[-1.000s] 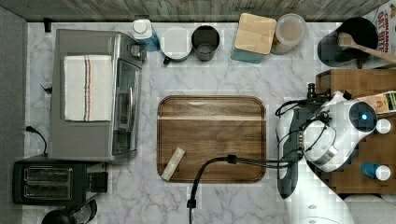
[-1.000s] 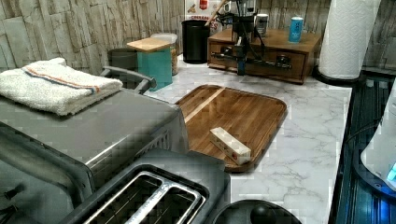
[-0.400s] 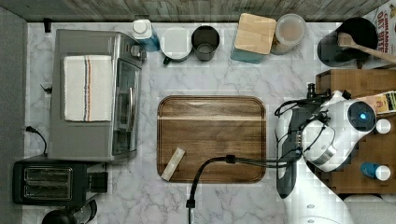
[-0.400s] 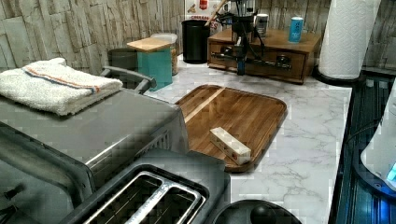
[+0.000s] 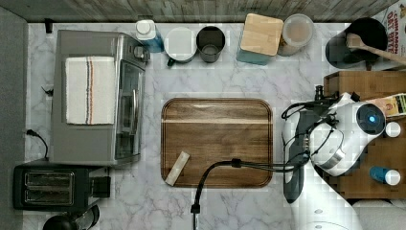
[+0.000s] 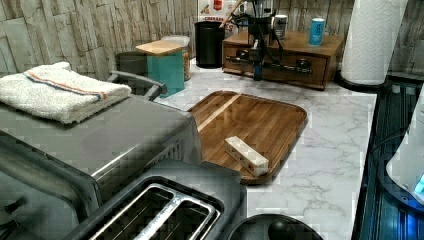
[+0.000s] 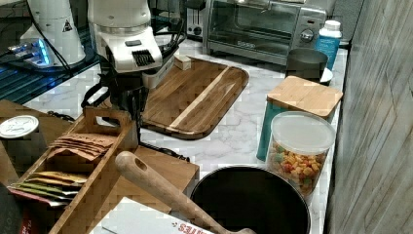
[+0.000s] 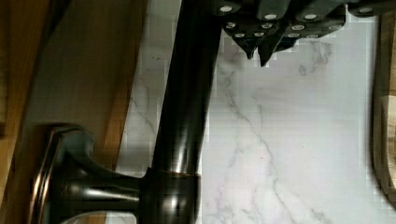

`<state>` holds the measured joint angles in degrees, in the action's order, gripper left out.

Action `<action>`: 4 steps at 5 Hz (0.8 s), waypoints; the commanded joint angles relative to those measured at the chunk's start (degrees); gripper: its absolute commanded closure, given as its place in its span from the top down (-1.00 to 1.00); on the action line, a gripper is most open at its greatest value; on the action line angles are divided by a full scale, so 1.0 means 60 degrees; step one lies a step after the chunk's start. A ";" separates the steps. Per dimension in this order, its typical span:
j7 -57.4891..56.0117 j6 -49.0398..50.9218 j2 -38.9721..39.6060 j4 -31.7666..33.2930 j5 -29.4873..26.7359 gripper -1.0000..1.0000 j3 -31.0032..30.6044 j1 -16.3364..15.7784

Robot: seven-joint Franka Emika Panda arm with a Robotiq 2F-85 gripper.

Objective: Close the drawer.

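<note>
The drawer (image 6: 285,67) sits in the low wooden cabinet (image 5: 354,81) at the top view's right edge, its wooden front (image 8: 79,70) carrying a long dark bronze handle bar (image 8: 187,93). The bar (image 6: 272,64) runs across the front in the left view. My gripper (image 8: 258,50) points down just in front of that bar, on the marble side, its two fingertips pressed together and holding nothing. From the left view the gripper (image 6: 257,72) hangs before the drawer's left half. My white arm (image 5: 344,139) covers most of the drawer from above.
A round-cornered wooden board (image 5: 218,141) with a small pale block (image 5: 177,168) lies mid-counter. A black cable (image 5: 215,172) crosses it toward the arm. A black pot with a wooden spoon (image 5: 356,43) stands behind the cabinet, a blue can (image 6: 316,31) on its top.
</note>
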<state>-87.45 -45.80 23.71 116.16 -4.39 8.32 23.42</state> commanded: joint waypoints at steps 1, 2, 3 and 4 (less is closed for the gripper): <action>0.0235 -0.0767 -0.0207 -0.1340 0.0255 -1.00 0.0934 0.0719; 0.0238 -0.0769 -0.0207 -0.1339 0.0250 -1.00 0.0943 0.0713; 0.0203 -0.0769 -0.0199 -0.1339 0.0207 -1.00 0.1014 0.0644; 0.0192 -0.0769 -0.0196 -0.1340 0.0191 -1.00 0.1041 0.0622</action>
<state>-87.45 -45.85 23.74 116.05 -4.38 9.05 22.59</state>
